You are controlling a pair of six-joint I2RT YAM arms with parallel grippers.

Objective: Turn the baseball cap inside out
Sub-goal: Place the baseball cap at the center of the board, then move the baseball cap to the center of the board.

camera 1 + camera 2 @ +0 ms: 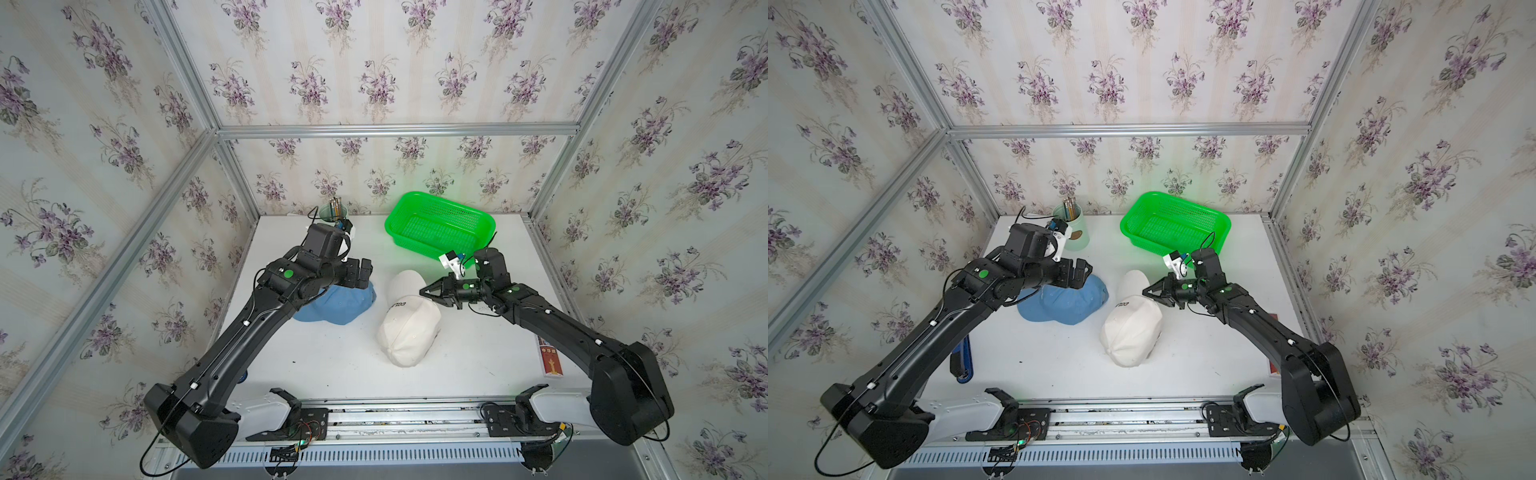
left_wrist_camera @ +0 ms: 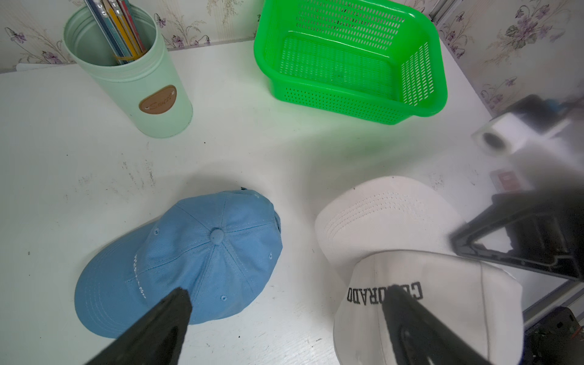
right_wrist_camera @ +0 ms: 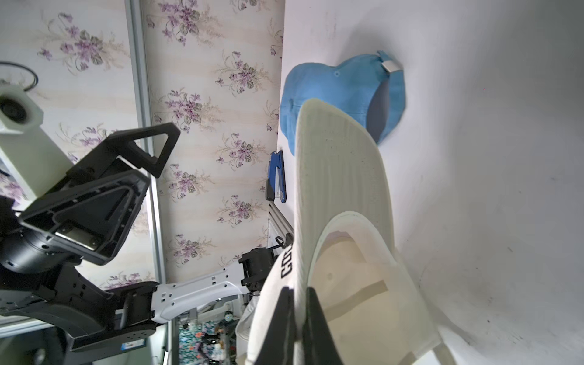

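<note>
Cream-white cotton baseball cap on the white table's middle, brim pinched between the right gripper's closed fingers, black lettering partly covered, light blue cap just beside, half hidden under the left arm in both top views, left gripper spread wide above it.

Left arm reaches forward, wrist bent down, left gripper hanging with jaws spread wide. Right arm stretches forward and inward, right gripper lying level, pointing toward the left arm, jaws pinched together. Grippers apart.
</note>
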